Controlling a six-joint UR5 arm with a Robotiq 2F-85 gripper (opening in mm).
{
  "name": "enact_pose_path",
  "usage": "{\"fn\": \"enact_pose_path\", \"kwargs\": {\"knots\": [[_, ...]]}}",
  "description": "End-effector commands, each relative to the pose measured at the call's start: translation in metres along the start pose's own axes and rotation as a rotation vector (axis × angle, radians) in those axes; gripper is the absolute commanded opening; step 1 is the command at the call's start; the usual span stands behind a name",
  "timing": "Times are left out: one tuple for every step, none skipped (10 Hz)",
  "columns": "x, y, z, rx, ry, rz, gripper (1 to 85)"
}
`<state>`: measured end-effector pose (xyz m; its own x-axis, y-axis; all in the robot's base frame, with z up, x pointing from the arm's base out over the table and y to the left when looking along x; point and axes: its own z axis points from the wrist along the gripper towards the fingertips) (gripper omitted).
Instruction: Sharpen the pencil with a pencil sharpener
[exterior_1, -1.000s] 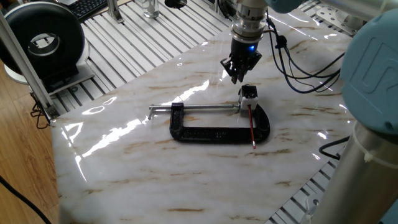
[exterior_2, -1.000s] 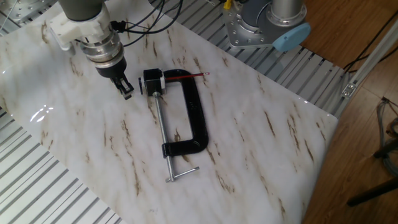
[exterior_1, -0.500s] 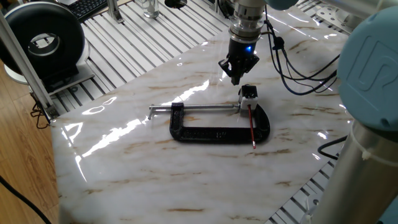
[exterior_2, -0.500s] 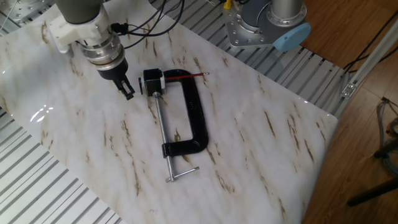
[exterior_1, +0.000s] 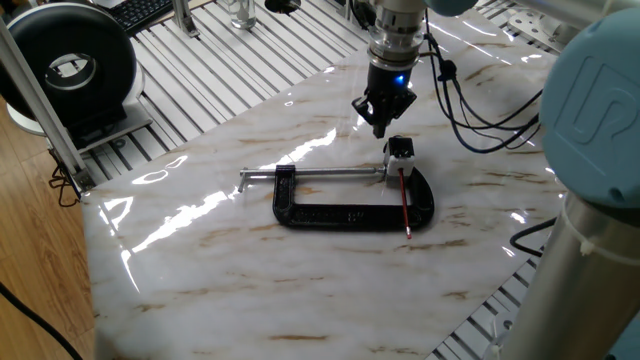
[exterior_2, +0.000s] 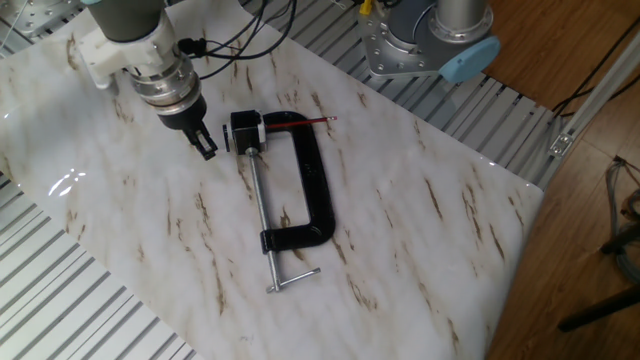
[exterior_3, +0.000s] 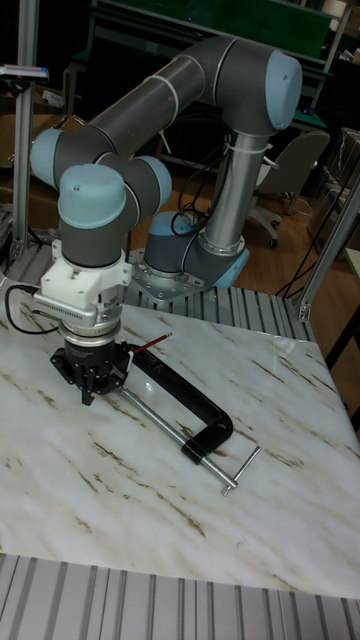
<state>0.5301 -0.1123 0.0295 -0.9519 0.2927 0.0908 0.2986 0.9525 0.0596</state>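
The red pencil (exterior_1: 403, 203) lies across the black C-clamp (exterior_1: 345, 215), with one end in the pencil sharpener (exterior_1: 400, 151), a small white block with a black top held in the clamp's jaws. In the other fixed view the pencil (exterior_2: 300, 121) points away from the sharpener (exterior_2: 246, 131). My gripper (exterior_1: 380, 126) hangs just above the marble, a short way behind the sharpener and apart from it. Its fingers are shut with nothing between them. The gripper (exterior_2: 206, 150) stands left of the sharpener. In the tall view the gripper (exterior_3: 88, 393) hides the sharpener, and only the pencil's (exterior_3: 155, 343) end shows.
The clamp's silver screw rod (exterior_2: 262, 215) runs along the marble table (exterior_2: 420, 230) to a T-handle. The arm's base (exterior_2: 430, 45) stands at the table's far side. A black round device (exterior_1: 70, 65) sits on the slatted surface at the left. Cables (exterior_1: 480, 110) hang near the gripper.
The gripper's fingers have come together from a slightly spread stance, and the gripper has shifted a little. Pencil, sharpener and clamp have not moved.
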Motion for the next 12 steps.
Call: {"fn": "enact_pose_path", "kwargs": {"knots": [[-0.009, 0.001, -0.002, -0.006, -0.037, -0.074, 16.0], [-0.006, 0.007, -0.002, -0.027, -0.026, -0.097, 20.7], [-0.006, 0.011, -0.002, -0.041, -0.027, -0.108, 28.3], [-0.007, 0.01, -0.002, -0.037, -0.03, -0.108, 30.7], [-0.006, 0.007, -0.002, -0.027, -0.026, -0.108, 30.7], [-0.005, 0.008, -0.002, -0.031, -0.022, -0.108, 30.7], [-0.002, 0.01, -0.002, -0.04, -0.012, -0.138, 30.7], [0.0, 0.013, -0.002, -0.051, -0.003, -0.155, 30.7], [-0.001, 0.012, -0.002, -0.047, -0.008, -0.163, 30.7], [0.002, 0.013, -0.002, -0.052, 0.005, -0.154, 30.3], [0.002, 0.014, -0.001, -0.063, 0.017, -0.149, 32.0], [-0.007, 0.008, 0.004, -0.047, 0.021, -0.153, 32.7]]}}
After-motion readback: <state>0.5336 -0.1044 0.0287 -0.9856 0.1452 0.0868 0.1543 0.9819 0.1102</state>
